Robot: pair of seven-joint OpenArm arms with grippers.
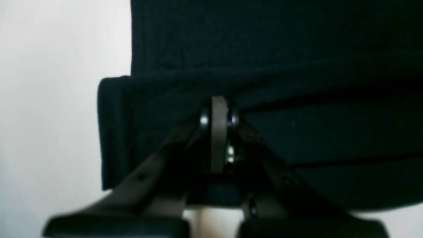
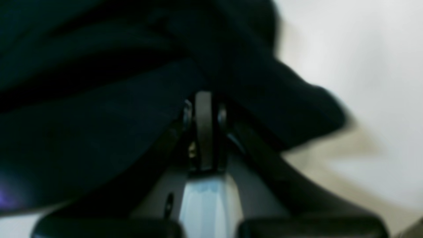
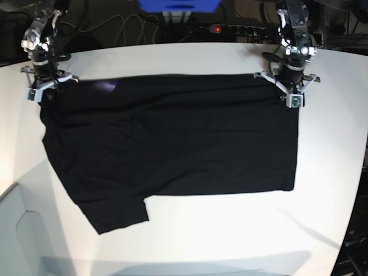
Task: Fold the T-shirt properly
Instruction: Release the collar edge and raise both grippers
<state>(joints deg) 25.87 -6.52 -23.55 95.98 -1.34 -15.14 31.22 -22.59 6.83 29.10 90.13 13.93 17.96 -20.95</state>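
Note:
The black T-shirt (image 3: 172, 138) lies spread across the white table (image 3: 230, 230), with one short sleeve (image 3: 118, 213) pointing toward the front left. At the shirt's far right corner, my left gripper (image 3: 290, 92) is shut on the cloth. In the left wrist view its fingertips (image 1: 219, 104) pinch a folded, doubled edge of the T-shirt (image 1: 264, 66). My right gripper (image 3: 43, 87) is shut on the far left corner. The right wrist view shows its tips (image 2: 203, 97) buried in bunched dark fabric (image 2: 82, 115).
A power strip (image 3: 230, 27) with a red light, cables and a blue box (image 3: 178, 6) sit behind the table's far edge. The table's rounded edge runs along the left and right. A pale grey surface (image 3: 29, 236) lies beyond the front left corner.

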